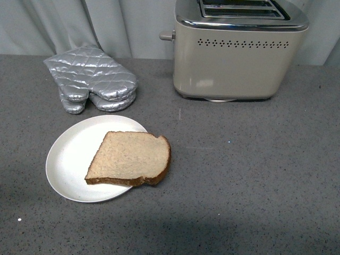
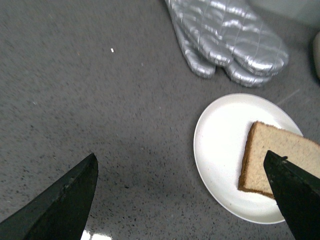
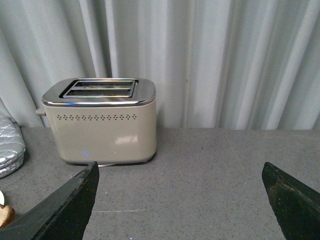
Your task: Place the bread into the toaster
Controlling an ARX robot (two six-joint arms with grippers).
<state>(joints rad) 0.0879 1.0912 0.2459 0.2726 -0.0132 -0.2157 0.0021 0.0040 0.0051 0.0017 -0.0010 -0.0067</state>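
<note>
Seemingly starting the reach: hovering the released left gripper [image 2: 180, 156] near the flat light-brown wholemeal bread slice [image 1: 130, 158] lying on a round white plate [image 1: 66, 159]; pointing the released right gripper [image 3: 180, 165] at the boxy beige toaster [image 1: 234, 58]. Next, probably needing a crust pinch.

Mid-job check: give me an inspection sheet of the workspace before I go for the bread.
Surface: grey speckled countertop.
Job's things: bread lies flat on white plate, one side overhanging the rim; toaster upright at the back, slots show no bread.
Clutter: silver oven mitts beyond the plate.
Grippers: left gripper open, empty, near the plate; right gripper open, empty, facing the toaster.
Cables: nothing seen.
Surroundings: pale curtain behind the countertop.
</note>
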